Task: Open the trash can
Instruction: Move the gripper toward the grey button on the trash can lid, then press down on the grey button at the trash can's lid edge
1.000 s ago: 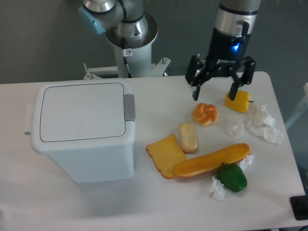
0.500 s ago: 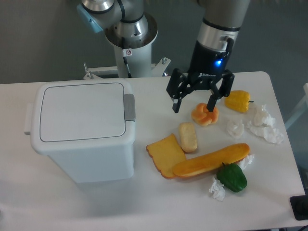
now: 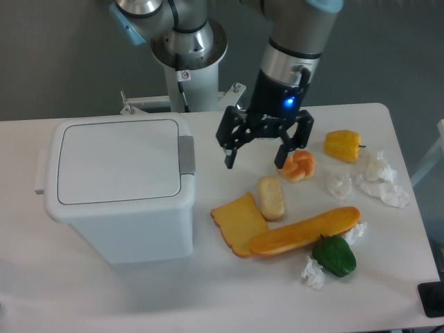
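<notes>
1 trash can [image 3: 121,191] sits lid-down near our desk's [image 3: 208,291] left edge. Our gripper [image 3: 255,154] hangs mid-desk, fingers spread and grasping nothing, beside the grey tab [image 3: 186,154].

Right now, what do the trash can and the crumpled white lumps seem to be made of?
The trash can: apparently white plastic, smooth, faintly glossy, with moulded rounded corners and a grey tab. The crumpled white lumps: probably tissue paper, matte and creased.

A bare strip of white tabletop [image 3: 211,149] is left open at frame centre between the large white plastic trash can [image 3: 118,191] and the spread black pincer [image 3: 255,158]. Lower right, passage is blocked by the toast slice [image 3: 238,223], small bread roll [image 3: 271,198] and long baguette [image 3: 305,231].
</notes>
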### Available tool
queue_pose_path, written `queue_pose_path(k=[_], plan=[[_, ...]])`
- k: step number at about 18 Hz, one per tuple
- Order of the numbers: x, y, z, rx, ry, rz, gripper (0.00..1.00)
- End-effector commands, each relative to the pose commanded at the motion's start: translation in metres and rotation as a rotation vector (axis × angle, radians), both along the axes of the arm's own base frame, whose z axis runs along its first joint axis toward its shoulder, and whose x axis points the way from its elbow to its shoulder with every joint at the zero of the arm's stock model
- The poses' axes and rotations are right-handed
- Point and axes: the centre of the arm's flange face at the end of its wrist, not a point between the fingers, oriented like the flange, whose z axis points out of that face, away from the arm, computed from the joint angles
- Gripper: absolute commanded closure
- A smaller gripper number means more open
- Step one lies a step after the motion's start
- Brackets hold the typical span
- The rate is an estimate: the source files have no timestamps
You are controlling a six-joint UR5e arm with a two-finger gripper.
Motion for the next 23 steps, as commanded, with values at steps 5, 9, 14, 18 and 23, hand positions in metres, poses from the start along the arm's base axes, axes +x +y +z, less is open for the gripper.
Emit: queue_pose_path(k=[5,9,14,18,23], plan=[[0.012,0.004,-0.007,-0.008,-0.013,-0.017,0.0],[0.022,0.007,-0.011,-0.014,-0.02,-0.032,0.0],[0.031,0.01,-0.008,-0.013,-0.019,-0.044,0.0],[0.038,0.008,-0.011,-0.015,-0.025,-0.051,0.0],[0.038,0.008,-0.014,-0.017,-0.024,-0.054,0.0]])
